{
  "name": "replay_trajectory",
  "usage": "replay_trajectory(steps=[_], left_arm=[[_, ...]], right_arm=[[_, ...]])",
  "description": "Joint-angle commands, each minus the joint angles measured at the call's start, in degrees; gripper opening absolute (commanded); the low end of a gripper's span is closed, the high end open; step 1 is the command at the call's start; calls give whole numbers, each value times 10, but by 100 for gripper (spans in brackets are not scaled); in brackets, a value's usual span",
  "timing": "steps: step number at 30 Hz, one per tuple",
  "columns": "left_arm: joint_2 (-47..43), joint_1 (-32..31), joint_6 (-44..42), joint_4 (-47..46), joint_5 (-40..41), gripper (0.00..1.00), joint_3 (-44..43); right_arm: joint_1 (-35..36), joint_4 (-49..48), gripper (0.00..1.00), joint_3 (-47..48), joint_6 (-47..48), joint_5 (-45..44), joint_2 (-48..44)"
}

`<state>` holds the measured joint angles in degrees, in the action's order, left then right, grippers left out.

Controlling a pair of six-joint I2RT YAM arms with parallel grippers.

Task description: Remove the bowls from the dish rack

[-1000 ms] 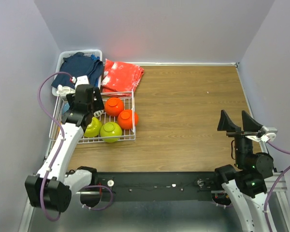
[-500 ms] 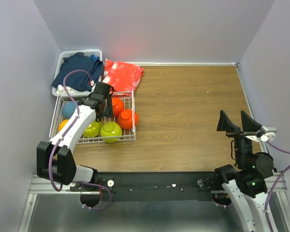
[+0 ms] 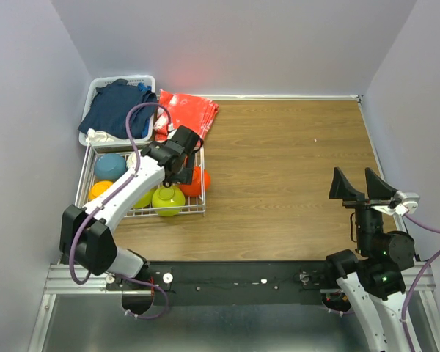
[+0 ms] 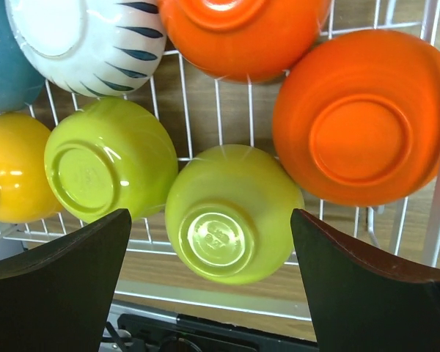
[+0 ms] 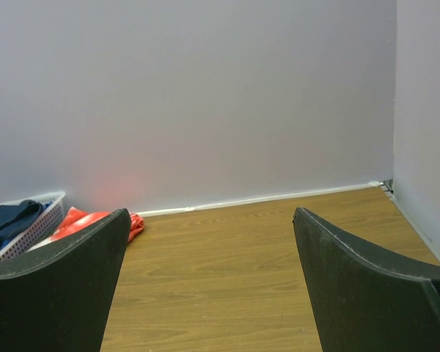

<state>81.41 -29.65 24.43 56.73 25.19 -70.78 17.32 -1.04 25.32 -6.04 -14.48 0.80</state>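
Observation:
The white wire dish rack (image 3: 81, 192) sits at the table's left and holds upside-down bowls. In the top view I see the blue bowl (image 3: 110, 166), the yellow-orange bowl (image 3: 99, 190), a lime green bowl (image 3: 168, 199) and a red-orange bowl (image 3: 200, 181). My left gripper (image 3: 183, 172) hovers open and empty above the rack's right side. In the left wrist view its jaws (image 4: 211, 217) straddle a lime green bowl (image 4: 235, 213) from above without touching; the second lime bowl (image 4: 110, 158), two red-orange bowls (image 4: 363, 121) (image 4: 242, 33) and the white ribbed bowl (image 4: 88, 37) surround it. My right gripper (image 3: 363, 187) is open and empty.
A white plastic basket of dark blue clothes (image 3: 117, 106) stands behind the rack, with a red cloth (image 3: 185, 114) beside it. Bare wooden table (image 3: 293, 161) stretches to the right. Purple walls close in the left, back and right sides.
My left arm has swung rightwards across the rack, from its back left part to its right side, uncovering the blue bowl. The right arm has not moved.

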Motion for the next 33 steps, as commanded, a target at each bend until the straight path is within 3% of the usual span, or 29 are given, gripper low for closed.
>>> replay_trajectory(steps=[1,6,11,33], left_arm=[[31,-28,18,59,50,99,-30],[61,-55,24,83,67,99,-37],[67,-73,21,84,35,99,-32],[94,-103,30,88,13,99,-11]], right_arm=[[5,9,100,-1,-4,0,-19],[5,9,100,-1,-4,-2,-19],[4,9,100,-3,-4,-4,-19],[5,9,100,-4,-4,-10,-19]])
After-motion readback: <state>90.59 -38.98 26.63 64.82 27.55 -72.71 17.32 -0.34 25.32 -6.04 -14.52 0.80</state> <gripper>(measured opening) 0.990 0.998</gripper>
